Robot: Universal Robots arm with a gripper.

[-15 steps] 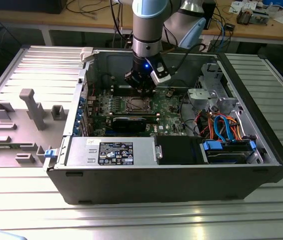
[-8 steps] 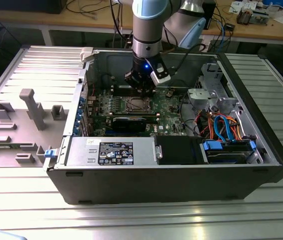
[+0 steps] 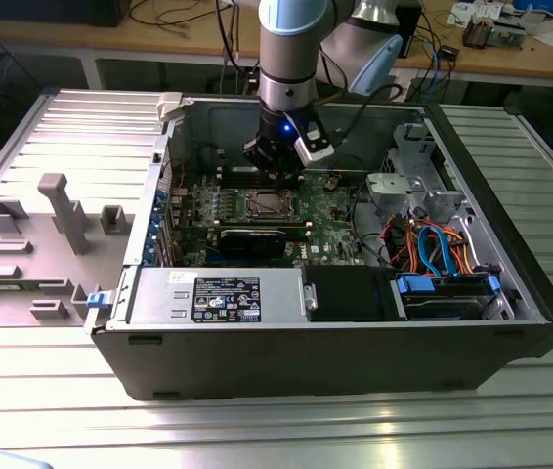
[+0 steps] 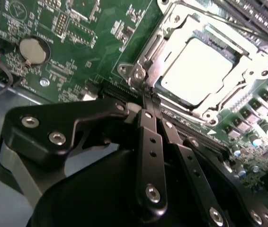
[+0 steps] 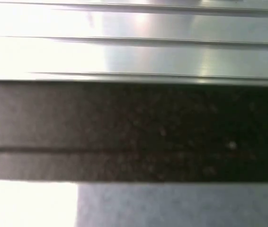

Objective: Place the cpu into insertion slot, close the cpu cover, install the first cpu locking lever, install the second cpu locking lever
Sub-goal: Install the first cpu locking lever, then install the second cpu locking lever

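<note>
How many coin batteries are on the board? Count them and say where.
1. The coin battery sits in its round holder on the green board, well apart from the cpu. The gripper may hide others.

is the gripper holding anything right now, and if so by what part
Nothing is held. The black gripper has its jaws shut together with nothing between them, their tips at the corner of the silvery metal cpu cover, which lies closed over the dull silver-grey cpu.
</note>
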